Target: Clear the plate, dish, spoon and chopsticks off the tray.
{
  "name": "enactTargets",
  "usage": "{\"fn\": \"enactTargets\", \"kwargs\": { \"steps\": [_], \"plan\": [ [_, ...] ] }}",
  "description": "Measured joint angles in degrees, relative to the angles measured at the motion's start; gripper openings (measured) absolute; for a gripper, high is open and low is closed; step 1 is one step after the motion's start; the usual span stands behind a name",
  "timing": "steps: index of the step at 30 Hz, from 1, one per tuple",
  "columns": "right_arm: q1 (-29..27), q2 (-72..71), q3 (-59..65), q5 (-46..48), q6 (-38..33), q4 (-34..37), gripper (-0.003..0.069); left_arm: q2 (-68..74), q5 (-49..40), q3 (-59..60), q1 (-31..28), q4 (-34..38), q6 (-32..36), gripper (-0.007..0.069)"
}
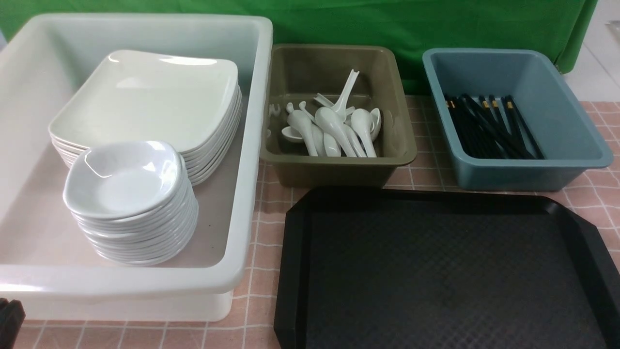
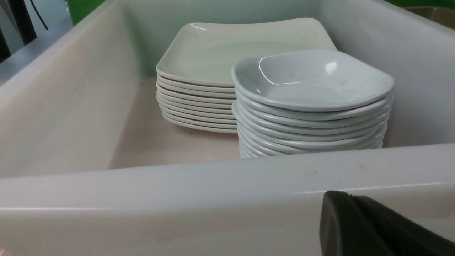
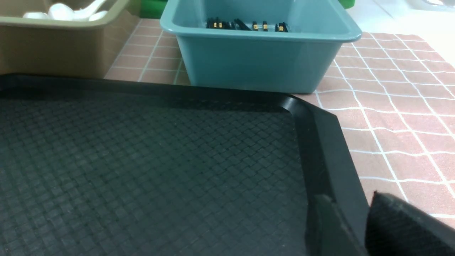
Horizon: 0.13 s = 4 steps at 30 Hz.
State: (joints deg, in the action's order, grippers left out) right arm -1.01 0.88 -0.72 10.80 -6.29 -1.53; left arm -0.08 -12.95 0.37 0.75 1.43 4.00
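The black tray [image 1: 436, 271] [image 3: 142, 167] lies bare at the front right, nothing on it. A stack of several white plates [image 1: 150, 97] [image 2: 227, 49] and a stack of small dishes [image 1: 123, 177] [image 2: 309, 78] sit in the white bin [image 1: 252, 145]. Several white spoons [image 1: 334, 131] lie in the olive bin. Black chopsticks [image 1: 489, 128] [image 3: 245, 25] lie in the blue bin. My left gripper [image 1: 7, 317] [image 2: 350, 201] is shut and empty, low outside the white bin's near wall. My right gripper [image 3: 350, 201] hovers over the tray's right rim, jaws apart, holding nothing.
The olive bin [image 1: 339, 172] and blue bin [image 1: 513, 174] [image 3: 256, 60] stand side by side behind the tray. The white bin's near wall [image 2: 213, 199] rises right in front of the left gripper. A pink checked cloth [image 1: 261, 213] covers the table; a green backdrop [image 1: 411, 24] hangs behind.
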Motion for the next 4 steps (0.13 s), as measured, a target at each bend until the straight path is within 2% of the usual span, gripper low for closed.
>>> {"fn": "enactTargets", "kwargs": {
  "steps": [4],
  "plan": [
    [0.0, 0.0, 0.0, 0.0, 0.0, 0.0, 0.0241, 0.0, 0.0, 0.0, 0.0, 0.0, 1.35, 0.002]
  ]
}}
